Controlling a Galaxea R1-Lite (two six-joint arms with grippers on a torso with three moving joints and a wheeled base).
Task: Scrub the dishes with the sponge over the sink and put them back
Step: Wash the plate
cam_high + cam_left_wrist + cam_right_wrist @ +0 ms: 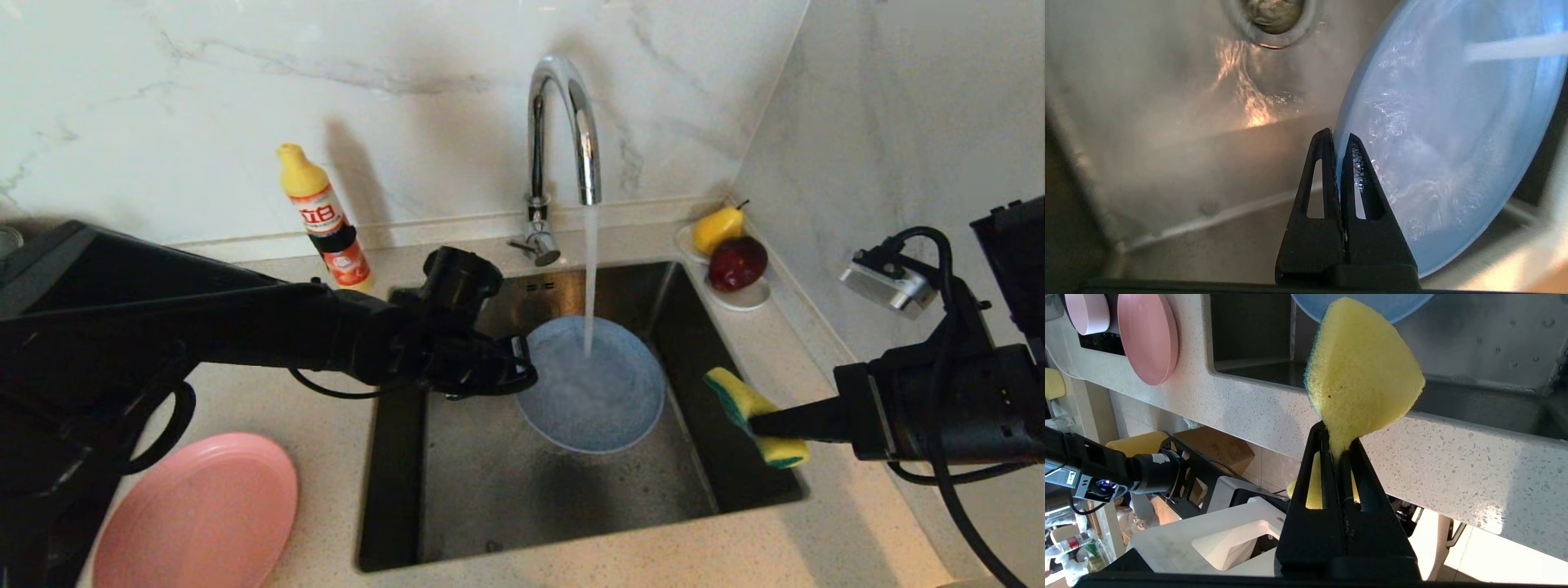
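Observation:
My left gripper [519,367] [1336,141] is shut on the rim of the grey-blue plate [592,384] [1449,134], holding it tilted over the steel sink [490,482] under the running tap stream. The plate's face is wet and bubbly. My right gripper [755,425] [1337,437] is shut on the yellow sponge [755,416] [1363,371] with its green side, over the sink's right rim, just right of the plate and apart from it. A pink plate [200,514] [1149,335] lies on the counter at front left. A pale pink bowl [1088,312] stands beyond it.
The chrome faucet [563,131] runs water at the back of the sink. A yellow-capped detergent bottle [325,219] stands back left. A white fruit dish [739,296] with a pear and a red fruit sits in the back right corner. The drain strainer [1274,20] shows in the basin floor.

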